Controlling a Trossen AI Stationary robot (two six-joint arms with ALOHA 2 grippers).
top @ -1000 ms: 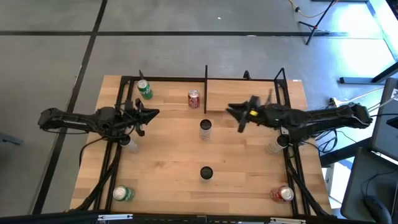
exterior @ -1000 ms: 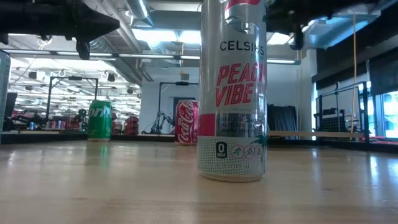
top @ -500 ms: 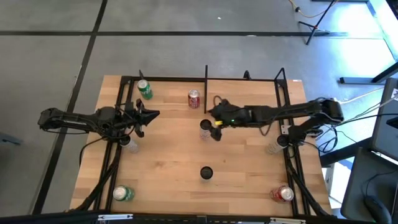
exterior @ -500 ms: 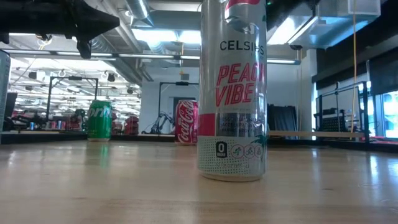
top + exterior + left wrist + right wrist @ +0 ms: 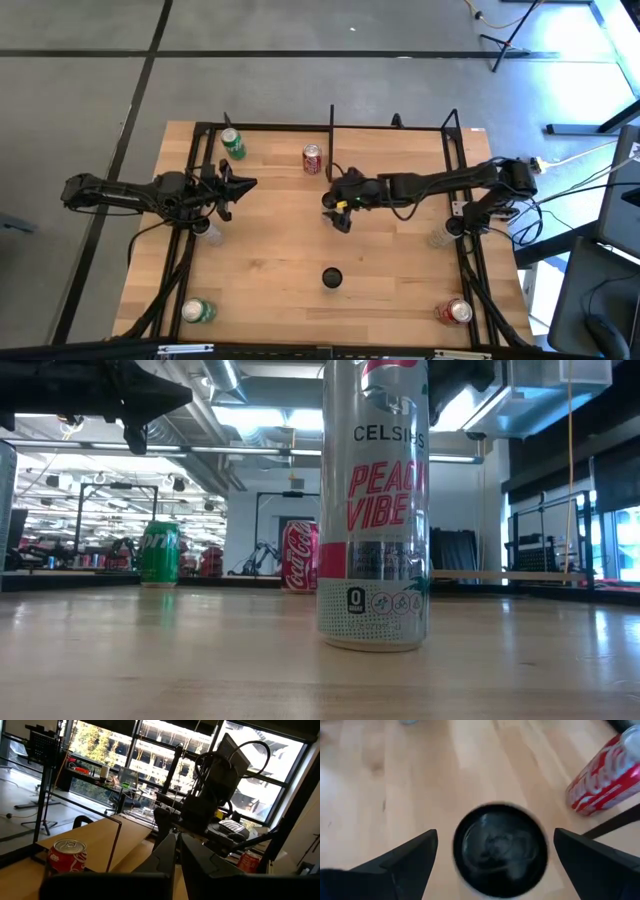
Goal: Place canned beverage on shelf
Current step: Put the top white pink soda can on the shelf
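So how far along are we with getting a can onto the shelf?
Early. The right hand is open over the tall middle can, fingers either side, not closed. The Coke can and green can stand at the table's far edge. The left hand waits, shut. Gripping, lifting and placing on the shelf remain.

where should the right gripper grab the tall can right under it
On the upright round side wall just below the dark top, coming at a slant from above. The right gripper hangs open with one finger on each side of the tall can.
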